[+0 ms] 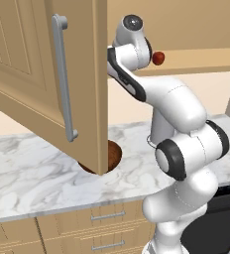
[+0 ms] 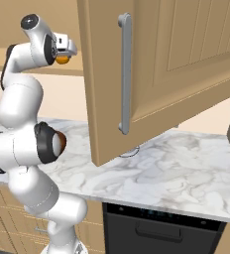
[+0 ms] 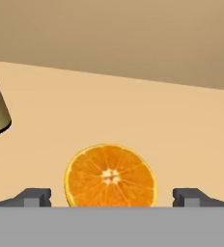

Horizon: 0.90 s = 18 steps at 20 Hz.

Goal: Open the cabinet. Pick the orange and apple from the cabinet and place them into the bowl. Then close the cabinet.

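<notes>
A round, bright orange (image 3: 110, 176), cut face showing, sits centred between the wide-open, empty end effector's (image 3: 112, 197) fingertips (image 3: 36, 197) inside the tan wooden cabinet (image 1: 82, 74).

The arm (image 1: 179, 116) is glossy white, built of rounded, bulging segments with dark black bands at the joints. Its topmost joint ends in a round grey cap, and the claw (image 3: 111, 197) has two small dark grey fingertips.

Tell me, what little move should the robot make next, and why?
Probably ease the claw a touch further forward, then close it. Its fingers stand wide open on either side of the orange, which sits on the shelf of the open cabinet, not yet gripped.
</notes>
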{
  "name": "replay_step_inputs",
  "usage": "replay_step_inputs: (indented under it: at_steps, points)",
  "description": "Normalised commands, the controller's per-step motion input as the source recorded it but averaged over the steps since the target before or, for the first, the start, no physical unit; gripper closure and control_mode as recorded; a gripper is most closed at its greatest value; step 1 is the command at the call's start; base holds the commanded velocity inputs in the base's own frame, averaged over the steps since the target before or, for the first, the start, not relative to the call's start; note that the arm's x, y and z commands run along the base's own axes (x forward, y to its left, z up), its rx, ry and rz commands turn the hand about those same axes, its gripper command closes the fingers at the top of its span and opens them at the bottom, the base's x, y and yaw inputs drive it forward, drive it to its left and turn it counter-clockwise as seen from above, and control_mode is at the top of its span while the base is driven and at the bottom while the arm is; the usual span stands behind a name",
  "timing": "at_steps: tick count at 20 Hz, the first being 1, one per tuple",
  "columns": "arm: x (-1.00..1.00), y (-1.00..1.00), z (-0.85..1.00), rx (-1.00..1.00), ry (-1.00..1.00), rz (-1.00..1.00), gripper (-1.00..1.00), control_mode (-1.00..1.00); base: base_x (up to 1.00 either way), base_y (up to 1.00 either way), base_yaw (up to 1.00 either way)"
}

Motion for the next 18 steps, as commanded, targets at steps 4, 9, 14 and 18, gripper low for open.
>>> replay_step_inputs:
  at_steps: [4,9,14,18]
  points:
    - [0.0,0.0,-0.36,0.0,0.0,-0.02,-1.0,-1.0,0.0,0.0,0.0]
    - [0.03,0.0,-0.26,0.0,0.0,-0.02,-1.0,-1.0,0.0,0.0,0.0]
    - [0.12,0.0,-0.21,0.0,0.0,-0.02,1.0,-1.0,0.0,0.0,0.0]
    - [0.11,0.0,-0.03,0.0,0.03,-0.01,1.0,-1.0,0.0,0.0,0.0]
